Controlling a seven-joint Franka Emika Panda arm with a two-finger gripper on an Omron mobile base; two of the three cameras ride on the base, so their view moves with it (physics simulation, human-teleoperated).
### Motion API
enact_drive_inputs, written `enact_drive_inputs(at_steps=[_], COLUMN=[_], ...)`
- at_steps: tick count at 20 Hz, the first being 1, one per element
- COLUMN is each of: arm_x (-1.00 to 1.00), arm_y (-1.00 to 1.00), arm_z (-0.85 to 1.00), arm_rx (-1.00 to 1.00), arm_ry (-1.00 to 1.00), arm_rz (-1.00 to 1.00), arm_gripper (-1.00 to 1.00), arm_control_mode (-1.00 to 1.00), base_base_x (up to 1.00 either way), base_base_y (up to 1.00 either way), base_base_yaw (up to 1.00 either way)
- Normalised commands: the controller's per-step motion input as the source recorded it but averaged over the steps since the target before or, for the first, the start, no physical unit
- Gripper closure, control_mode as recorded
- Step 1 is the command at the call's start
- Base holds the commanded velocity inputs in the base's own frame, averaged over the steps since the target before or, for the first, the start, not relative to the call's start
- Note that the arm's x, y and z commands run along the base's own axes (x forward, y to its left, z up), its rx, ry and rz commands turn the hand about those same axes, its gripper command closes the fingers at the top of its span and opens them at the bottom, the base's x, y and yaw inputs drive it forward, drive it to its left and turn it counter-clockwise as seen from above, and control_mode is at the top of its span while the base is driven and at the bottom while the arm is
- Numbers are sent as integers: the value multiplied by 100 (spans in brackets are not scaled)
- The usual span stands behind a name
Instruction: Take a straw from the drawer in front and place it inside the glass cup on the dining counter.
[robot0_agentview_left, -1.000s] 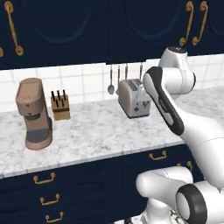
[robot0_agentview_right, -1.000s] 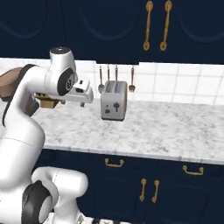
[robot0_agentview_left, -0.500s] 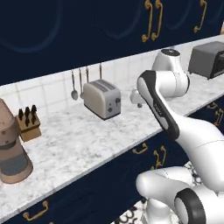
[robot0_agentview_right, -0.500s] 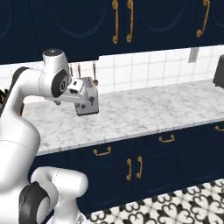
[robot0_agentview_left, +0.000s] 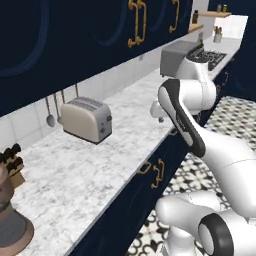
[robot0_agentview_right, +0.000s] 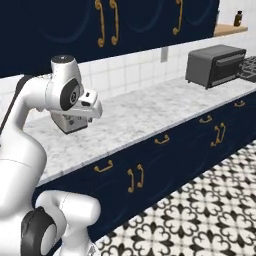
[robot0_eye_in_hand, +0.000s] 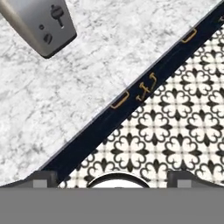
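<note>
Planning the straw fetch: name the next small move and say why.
Probably keep the base turning until the drawer that holds the straw faces the arm. The gripper is open and empty, high over the worktop's edge with the toaster to one side; the cabinet drawers along the front are shut, and I can't tell which is the right one.

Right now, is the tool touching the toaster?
Apart. In the hand view the open tool looks down from above; the toaster sits far off on the marble worktop, with nothing between the fingertips.
</note>
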Motion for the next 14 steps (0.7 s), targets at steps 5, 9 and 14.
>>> enact_drive_inputs(at_steps=[5, 9, 14], arm_x=[0, -1, -20], arm_y=[0, 9, -70], arm_z=[0, 0, -21], arm_rx=[0, 15, 44], arm_ry=[0, 6, 5], arm_rz=[0, -20, -21], arm_gripper=[-100, -100, -100], arm_control_mode=[100, -100, -100], base_base_x=[6, 0, 0], base_base_y=[72, 35, 0], base_base_yaw=[-51, -24, 0])
